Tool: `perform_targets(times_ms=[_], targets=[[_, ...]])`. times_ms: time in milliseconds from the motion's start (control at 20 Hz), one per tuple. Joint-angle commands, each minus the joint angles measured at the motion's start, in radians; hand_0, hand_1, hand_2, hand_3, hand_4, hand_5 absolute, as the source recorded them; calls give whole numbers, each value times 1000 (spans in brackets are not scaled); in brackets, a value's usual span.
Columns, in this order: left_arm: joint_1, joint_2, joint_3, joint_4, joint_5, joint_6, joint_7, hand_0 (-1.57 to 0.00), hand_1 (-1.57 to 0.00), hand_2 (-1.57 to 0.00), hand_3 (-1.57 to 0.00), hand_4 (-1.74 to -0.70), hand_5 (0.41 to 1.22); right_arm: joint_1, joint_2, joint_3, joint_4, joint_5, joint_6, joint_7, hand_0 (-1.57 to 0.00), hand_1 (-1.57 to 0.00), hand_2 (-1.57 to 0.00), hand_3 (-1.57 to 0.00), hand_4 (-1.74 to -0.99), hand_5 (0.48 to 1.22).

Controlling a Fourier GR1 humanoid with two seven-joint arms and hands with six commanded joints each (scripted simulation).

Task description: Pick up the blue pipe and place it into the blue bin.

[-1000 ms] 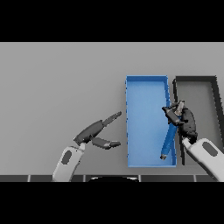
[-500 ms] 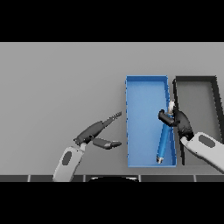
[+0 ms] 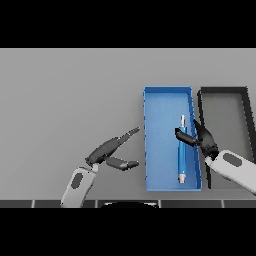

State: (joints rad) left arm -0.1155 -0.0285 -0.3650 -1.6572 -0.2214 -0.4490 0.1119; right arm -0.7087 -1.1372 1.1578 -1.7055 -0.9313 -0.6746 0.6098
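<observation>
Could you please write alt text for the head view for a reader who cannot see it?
The right hand holds a blue pipe over the inside of a blue bin on a grey table. A black bin sits beside it; the left hand hovers open.

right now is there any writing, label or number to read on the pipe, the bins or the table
None. The blue pipe, the blue bin, the black bin and the grey table all show plain surfaces, with no words, numbers or signs. Nor is there any on the right hand or left hand.
</observation>
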Motion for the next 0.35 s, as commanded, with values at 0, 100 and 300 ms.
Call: perform_targets(times_ms=[0, 100, 300], targets=[[0, 4, 5, -5, 7, -5, 2, 1, 1, 1, 1, -886, 431, -2, 4, 6, 0, 8, 0, -2, -10, -9, -9, -5, -1020, 666], [2, 10, 10, -10, 13, -7, -3, 1, 1, 1, 1, -885, 431, -11, -2, 4, -9, -8, 6, 0, -6, -5, -5, -3, -1022, 661], [-13, 5, 12, -22, 19, -6, 24, 1, 1, 1, 1, -885, 431, -14, -4, 8, 1, -7, 17, -3, -6, -5, -5, -3, -1022, 643]])
